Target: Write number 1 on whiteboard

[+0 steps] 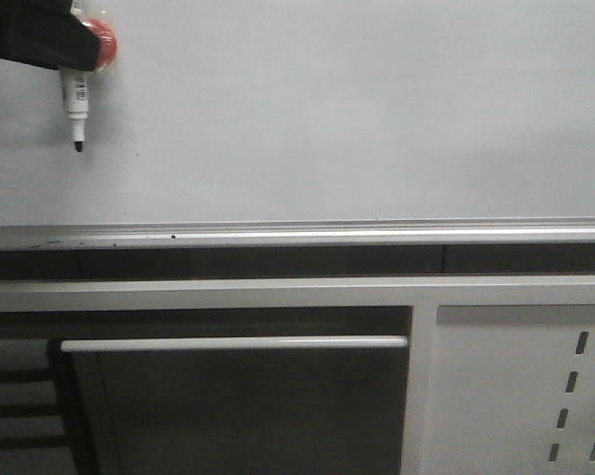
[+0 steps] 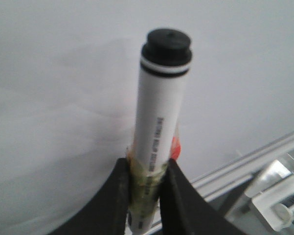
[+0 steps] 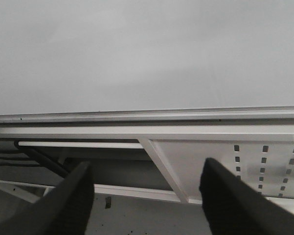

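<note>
In the front view the left gripper [image 1: 74, 61] reaches in at about ten o'clock, a dark mass at the upper left corner, its jaws clamped on a white marker [image 1: 76, 101]; the marker hangs nearly upright with its black tip [image 1: 78, 146] pointing toward six o'clock, at or very near the surface of the whiteboard [image 1: 337, 109], though contact cannot be confirmed; a red patch [image 1: 102, 44] shows just beside the gripper at its three o'clock side; no black stroke of the number 1 can be seen on the board, whose pale grey face is plain apart from a tiny speck near the marker tip; along the board's lower edge runs a silver rail [image 1: 376, 234], and below it, toward five o'clock, stands a white perforated panel [image 1: 535, 396] beside a horizontal white bar [image 1: 233, 343]

In the left wrist view the black fingers [image 2: 118, 196] squeeze the marker's barrel [image 2: 159, 122] where yellowish tape [image 2: 144, 178] wraps it, the black end cap [image 2: 167, 46] pointing away from the gripper; a bit of red shows behind the barrel

In the right wrist view the right gripper [image 3: 147, 196] hangs before the board's rail with its two dark fingers [image 3: 73, 200] well apart and nothing between them
</note>
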Controlling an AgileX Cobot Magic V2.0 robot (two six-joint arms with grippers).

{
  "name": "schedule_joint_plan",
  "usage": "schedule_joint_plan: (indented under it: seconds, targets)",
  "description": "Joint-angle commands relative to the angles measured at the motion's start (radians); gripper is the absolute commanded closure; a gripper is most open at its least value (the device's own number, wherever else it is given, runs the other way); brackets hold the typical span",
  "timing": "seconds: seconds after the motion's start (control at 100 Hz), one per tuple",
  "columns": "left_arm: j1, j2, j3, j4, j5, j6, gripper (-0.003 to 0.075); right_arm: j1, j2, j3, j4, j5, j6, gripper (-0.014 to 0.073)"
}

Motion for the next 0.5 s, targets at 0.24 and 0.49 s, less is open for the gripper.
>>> schedule_joint_plan:
  seconds: [0.24, 0.49]
  targets:
    - [-0.191, -0.040, -0.036, 0.116, 0.213, 0.041, 0.0741, 0.042, 0.136, -0.125, 0.339, 0.199, -0.374, 0.0177]
    - [-0.396, 0.012, -0.036, 0.147, 0.155, 0.061, 0.0741, 0.112, 0.361, -0.339, 0.428, 0.434, -0.479, 0.0177]
